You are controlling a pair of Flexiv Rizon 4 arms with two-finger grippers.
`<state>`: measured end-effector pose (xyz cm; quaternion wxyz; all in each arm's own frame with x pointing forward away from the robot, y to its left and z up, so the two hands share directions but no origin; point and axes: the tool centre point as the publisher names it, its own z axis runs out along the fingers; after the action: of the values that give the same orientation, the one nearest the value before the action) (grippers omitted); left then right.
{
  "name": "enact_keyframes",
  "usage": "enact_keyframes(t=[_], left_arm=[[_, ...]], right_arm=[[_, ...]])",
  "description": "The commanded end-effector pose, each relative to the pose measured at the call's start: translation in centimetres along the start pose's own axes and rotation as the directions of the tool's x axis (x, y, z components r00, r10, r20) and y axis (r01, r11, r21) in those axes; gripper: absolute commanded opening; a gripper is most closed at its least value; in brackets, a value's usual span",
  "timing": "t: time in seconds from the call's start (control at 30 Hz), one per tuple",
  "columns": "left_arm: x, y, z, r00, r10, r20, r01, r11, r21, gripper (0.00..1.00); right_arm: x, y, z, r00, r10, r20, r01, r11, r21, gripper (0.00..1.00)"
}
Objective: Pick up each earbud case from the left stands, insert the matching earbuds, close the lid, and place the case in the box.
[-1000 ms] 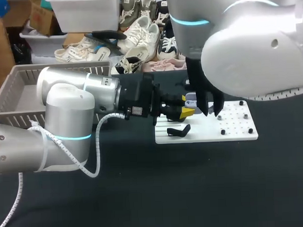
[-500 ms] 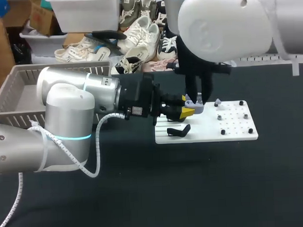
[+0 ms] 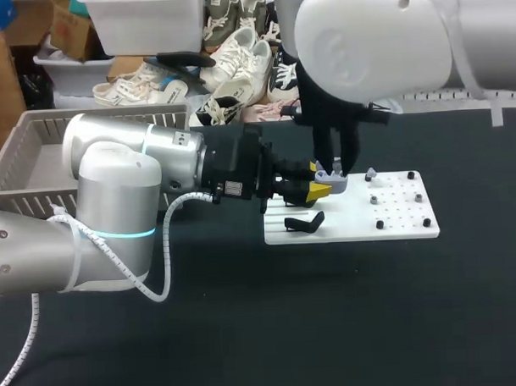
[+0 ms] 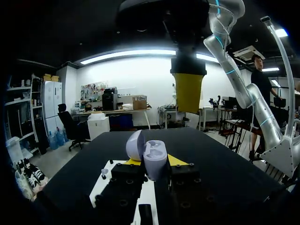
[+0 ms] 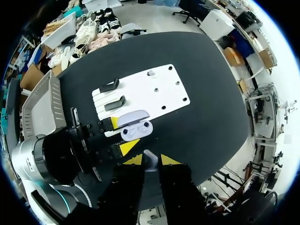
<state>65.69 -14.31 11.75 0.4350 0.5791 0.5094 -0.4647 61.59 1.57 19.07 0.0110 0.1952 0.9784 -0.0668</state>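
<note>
Open case [image 4: 154, 158] fast in left gripper [image 4: 154, 162]; earbud [image 5: 149, 158] fast in right gripper [image 5: 151, 161], clearest from wrist

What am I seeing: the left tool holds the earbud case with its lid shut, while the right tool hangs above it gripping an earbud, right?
Not quite: the lid is open. The left wrist view shows the earbud case in the left tool with its lid tipped back. The rest holds: the right tool hangs above it gripping an earbud.
</note>
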Motion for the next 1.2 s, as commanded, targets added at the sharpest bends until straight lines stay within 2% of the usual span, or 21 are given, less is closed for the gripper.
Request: enact_keyframes(t=[0.03,0.17,0.33,1.2], left_arm=[[0.0,0.1,0.0,1.0,0.0,0.0,0.0,1.0,0.001,0.0],[0.0,0.1,0.0,1.0,0.0,0.0,0.0,1.0,0.001,0.0],[0.0,0.1,0.0,1.0,0.0,0.0,0.0,1.0,0.001,0.0],[0.0,0.1,0.0,1.0,0.0,0.0,0.0,1.0,0.001,0.0]], right_arm=[[-0.2,0.4,0.5,1.0,-0.007,0.013,0.007,1.0,0.027,0.0],[-0.6,0.4,0.7,1.0,0.014,-0.008,-0.014,0.996,0.092,0.0],[-0.8,0.6,0.5,0.999,0.033,-0.025,-0.029,0.993,0.114,0.0],[-2.1,0.1,2.3,0.999,0.006,-0.036,-0.002,0.994,0.11,0.0]])
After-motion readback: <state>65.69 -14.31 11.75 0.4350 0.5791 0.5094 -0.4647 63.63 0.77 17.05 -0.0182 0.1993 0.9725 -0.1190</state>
